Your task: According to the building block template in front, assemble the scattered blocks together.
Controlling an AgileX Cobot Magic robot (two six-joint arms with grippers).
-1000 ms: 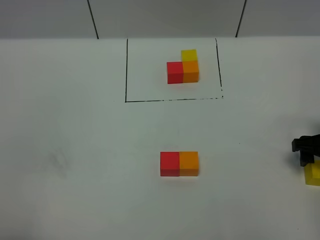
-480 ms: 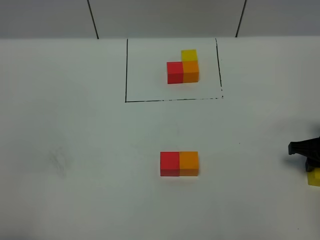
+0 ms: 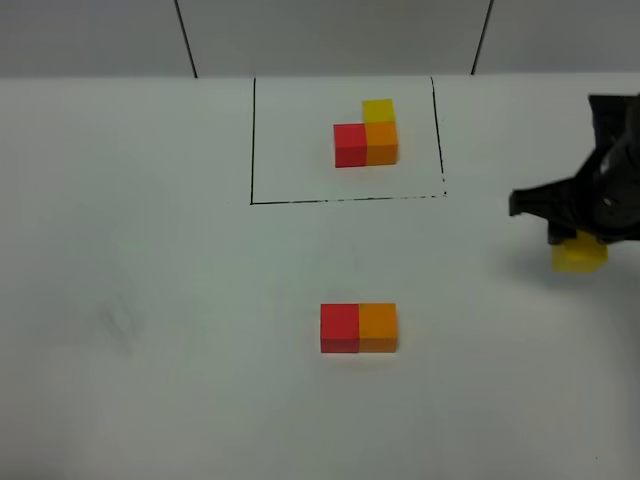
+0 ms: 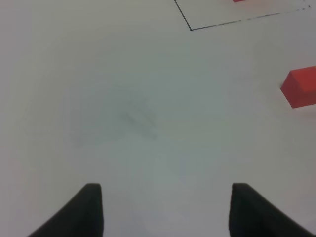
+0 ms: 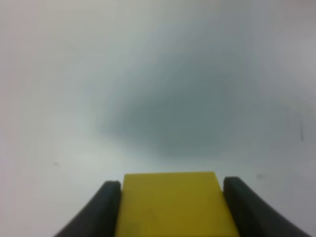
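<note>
A robot test bench in a lab, by its looks: a bare white table (image 3: pixel 150 300) with a hand-drawn black rectangle (image 3: pixel 252 140) and small coloured cubes (image 3: pixel 358 328).

1. Even, bright overhead light washes the white desk (image 3: pixel 150 300) in the high view; glare is absent and colours stay saturated.
2. A soft shadow pools on the desk beneath the yellow cube (image 3: pixel 579 254) near the right edge.
3. The right gripper (image 3: pixel 585 240) is smeared with motion blur.
4. In the right wrist view, a broad grey shadow (image 5: pixel 182 118) spreads over the desk; the picture is soft throughout.
5. The left wrist view is hazy, with the fingers (image 4: pixel 84 212) as dark silhouettes.
</note>
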